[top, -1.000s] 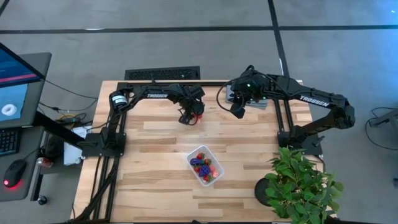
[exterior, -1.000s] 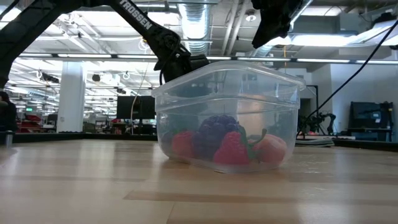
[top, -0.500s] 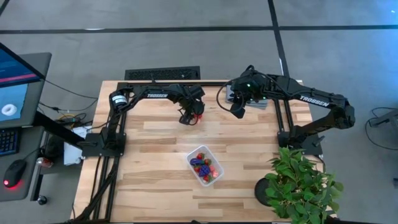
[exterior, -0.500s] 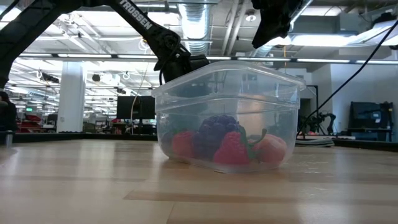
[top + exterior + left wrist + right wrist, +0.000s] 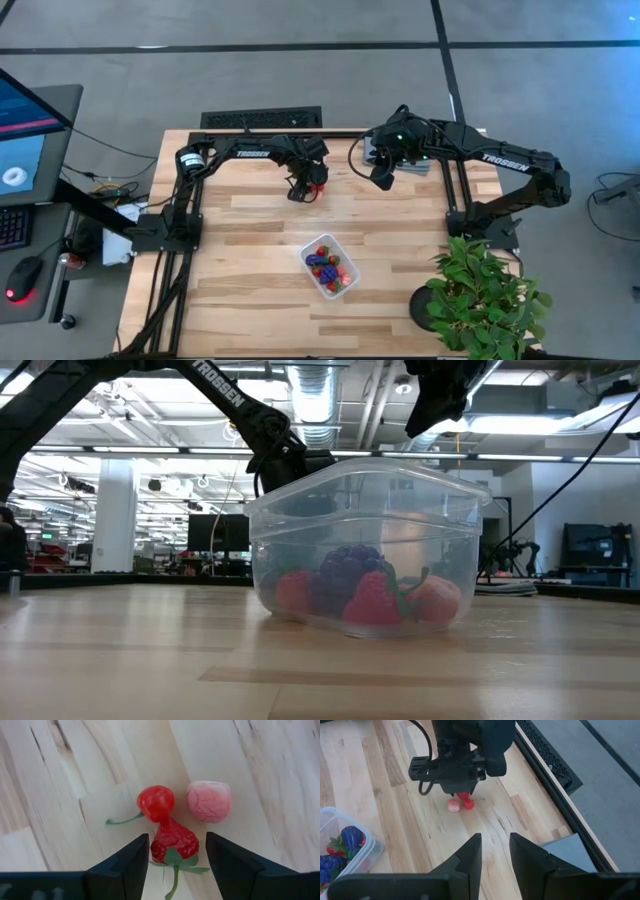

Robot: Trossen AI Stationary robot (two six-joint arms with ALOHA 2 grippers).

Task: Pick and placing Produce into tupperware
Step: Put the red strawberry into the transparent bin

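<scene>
The table (image 5: 240, 250) is made of pale wood planks, with grain lines and darker streaks seen on a smooth, matt surface. The tupperware (image 5: 365, 545) is formed of clear, slightly cloudy plastic, through which soft highlights and its contents are shown. Among the produce, a strawberry (image 5: 174, 842) is given a dull, pitted red skin with a green leafy cap, a cherry (image 5: 155, 802) is finished glossy and smooth, and a pink piece (image 5: 208, 801) is covered in a frosted, matt coat. The left gripper (image 5: 175, 865) is built with fingers (image 5: 125, 865) of dark, matt plastic, and the same finish is seen on the right gripper (image 5: 495, 857).
</scene>
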